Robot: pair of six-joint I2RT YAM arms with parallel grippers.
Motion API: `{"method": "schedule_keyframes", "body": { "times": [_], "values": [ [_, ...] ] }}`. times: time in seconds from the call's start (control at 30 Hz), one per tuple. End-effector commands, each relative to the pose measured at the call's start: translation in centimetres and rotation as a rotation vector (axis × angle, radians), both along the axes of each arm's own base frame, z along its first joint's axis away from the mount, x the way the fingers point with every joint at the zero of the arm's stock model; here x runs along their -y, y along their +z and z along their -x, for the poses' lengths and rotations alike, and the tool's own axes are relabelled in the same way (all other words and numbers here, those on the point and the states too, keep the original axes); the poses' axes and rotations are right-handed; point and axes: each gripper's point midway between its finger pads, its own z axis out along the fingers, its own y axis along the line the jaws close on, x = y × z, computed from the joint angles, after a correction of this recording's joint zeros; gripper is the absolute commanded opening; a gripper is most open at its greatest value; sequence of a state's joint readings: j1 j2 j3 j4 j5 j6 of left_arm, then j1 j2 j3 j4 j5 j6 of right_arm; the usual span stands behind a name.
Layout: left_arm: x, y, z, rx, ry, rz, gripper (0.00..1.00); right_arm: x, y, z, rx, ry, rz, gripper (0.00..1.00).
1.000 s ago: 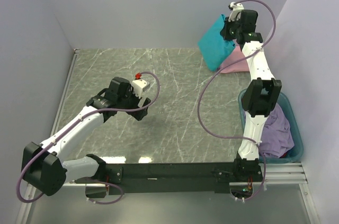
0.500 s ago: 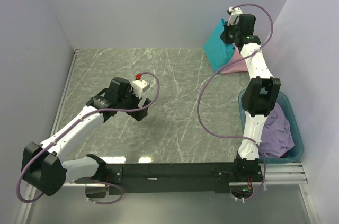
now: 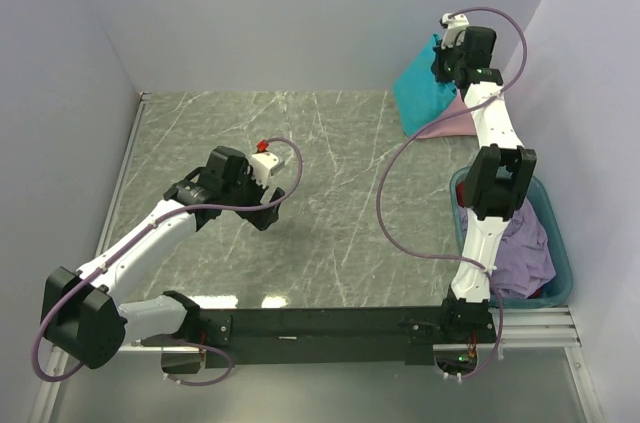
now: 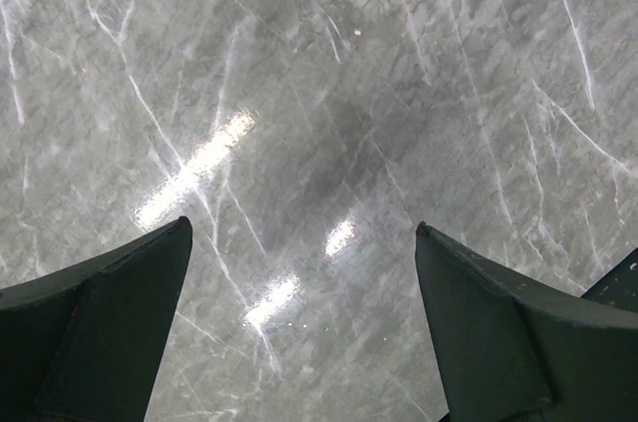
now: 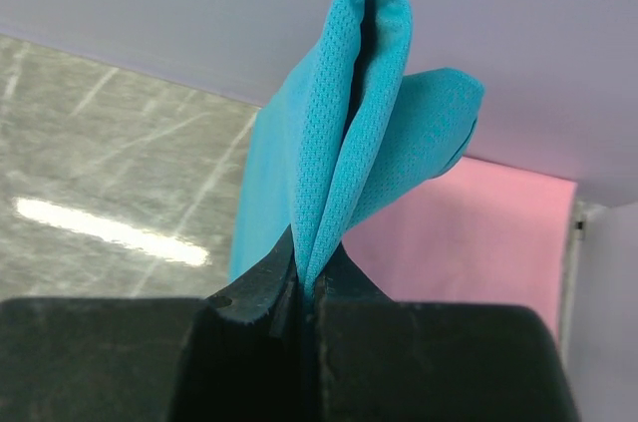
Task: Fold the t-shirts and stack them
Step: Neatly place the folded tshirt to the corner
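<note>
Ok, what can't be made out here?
- Pink t-shirt: top view, mostly behind the teal t-shirt and right arm; folded or not, cannot tell.
- Lavender t-shirt in the basket: top view, partly under the right arm; anything beneath is hidden.
- Left wrist view: only table, no shirts.

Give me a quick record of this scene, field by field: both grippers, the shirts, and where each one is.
Left gripper: open, empty, over bare table
Right gripper: shut on teal t-shirt, holding it up near the far wall
Pink t-shirt: lying on the table below the teal one
Lavender t-shirt: heaped in the basket, right side
</note>
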State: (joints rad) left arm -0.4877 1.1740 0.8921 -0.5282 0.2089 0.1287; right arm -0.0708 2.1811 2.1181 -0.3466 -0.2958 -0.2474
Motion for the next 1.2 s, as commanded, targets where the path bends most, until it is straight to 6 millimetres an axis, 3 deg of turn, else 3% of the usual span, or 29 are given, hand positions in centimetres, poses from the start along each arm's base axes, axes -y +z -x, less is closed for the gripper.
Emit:
{"method": "schedule_keyframes", "body": {
  "times": [0.0, 0.63, 0.9, 0.93, 1.03, 1.07, 1.13, 1.17],
  "values": [
    [0.4, 1.1, 0.0, 0.017, -0.028, 0.021, 0.99, 2.2, 1.1, -0.9, 0.077, -0.009, 0.085, 0.0],
    [0.8, 0.6, -0.2, -0.018, -0.036, 0.018, 0.99, 7.9, -4.4, -3.2, 0.051, -0.03, 0.232, 0.0],
    [1.1, 0.4, -0.4, -0.03, -0.033, 0.027, 0.99, 9.8, -5.0, -3.5, 0.057, -0.053, 0.269, 0.0],
    [1.1, 0.2, -0.4, -0.034, -0.03, 0.025, 0.99, 10.2, -5.0, -3.6, 0.06, -0.072, 0.285, 0.03],
    [1.0, 0.3, -0.5, -0.031, -0.025, 0.02, 0.99, 11.1, -4.8, -4.1, 0.074, -0.123, 0.294, 0.3],
    [1.1, 0.4, -0.6, -0.028, -0.024, 0.023, 1.0, 11.8, -4.4, -4.3, 0.087, -0.166, 0.305, 0.44],
    [1.0, 0.4, -0.6, -0.032, -0.017, 0.024, 0.99, 12.4, -3.8, -4.5, 0.109, -0.21, 0.3, 0.53],
    [1.0, 0.4, -0.7, -0.032, -0.015, 0.025, 0.99, 12.7, -3.5, -4.6, 0.115, -0.227, 0.303, 0.65]
  ]
}}
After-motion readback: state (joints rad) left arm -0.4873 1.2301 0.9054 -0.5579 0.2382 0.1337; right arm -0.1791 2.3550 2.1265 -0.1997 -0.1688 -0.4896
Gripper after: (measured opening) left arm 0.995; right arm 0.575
